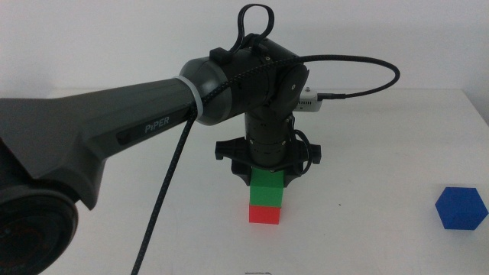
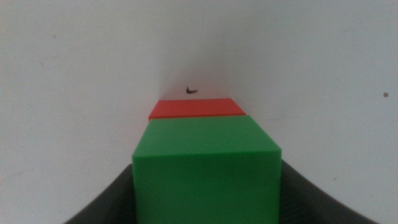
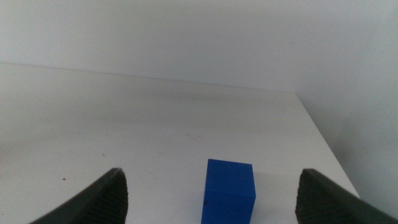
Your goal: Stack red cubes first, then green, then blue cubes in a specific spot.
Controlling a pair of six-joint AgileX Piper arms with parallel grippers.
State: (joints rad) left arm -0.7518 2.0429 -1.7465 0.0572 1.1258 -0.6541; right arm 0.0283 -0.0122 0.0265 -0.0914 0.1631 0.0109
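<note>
The left gripper (image 1: 267,169) comes straight down from above and has its jaws closed on the green cube (image 1: 267,188), one dark jaw on each side of it. The green cube sits right on top of the red cube (image 1: 265,214), and the red cube rests on the white table (image 1: 367,176) near the middle, at the spot where the tower is being built. From the left wrist camera the green cube (image 2: 208,168) covers most of the red cube (image 2: 196,107), but a strip of red peeks out past its far edge, so the two may not be lined up just right. That is what could go wrong, I think: if the jaws let go while the green cube hangs off a little or leans, it could tip or slide off. If the jaws rub the cube as they lift away, they could drag it or knock the red one out of place. The blue cube (image 1: 461,207) lies well apart, near the table's right edge. The right gripper (image 3: 211,196) waits just in front of the blue cube (image 3: 229,190), jaws spread wide and holding nothing. There are no boxes, bowls or trays here, only the bare table.
</note>
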